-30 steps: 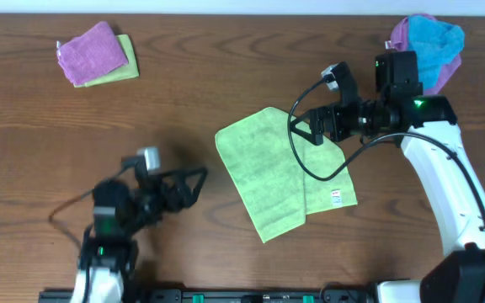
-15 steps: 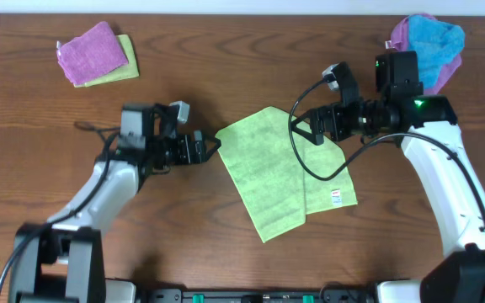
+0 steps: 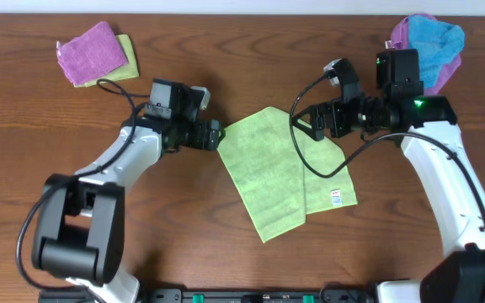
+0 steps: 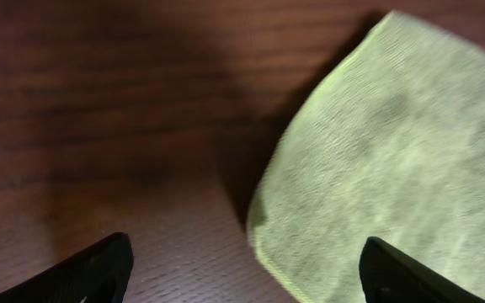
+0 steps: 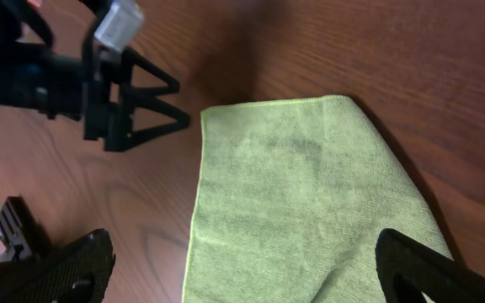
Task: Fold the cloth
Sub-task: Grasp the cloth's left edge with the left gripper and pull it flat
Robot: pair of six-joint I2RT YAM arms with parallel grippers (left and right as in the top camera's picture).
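Mid-table on the wooden table point(image 3: 377, 244) lies the partly folded lime-green cloth point(image 3: 276, 172), unmoved, with the left gripper point(image 3: 214, 135) newly arrived wide-open at its 10 o'clock corner and the right gripper point(image 3: 312, 128) still wide-open at 1 o'clock.

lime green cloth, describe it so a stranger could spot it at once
On the wooden table, look between the left tool and the right tool. The lime green cloth lies there, partly folded. Unlike the purple stack and the blue pile at the far corners, it lies spread out, white tag showing.
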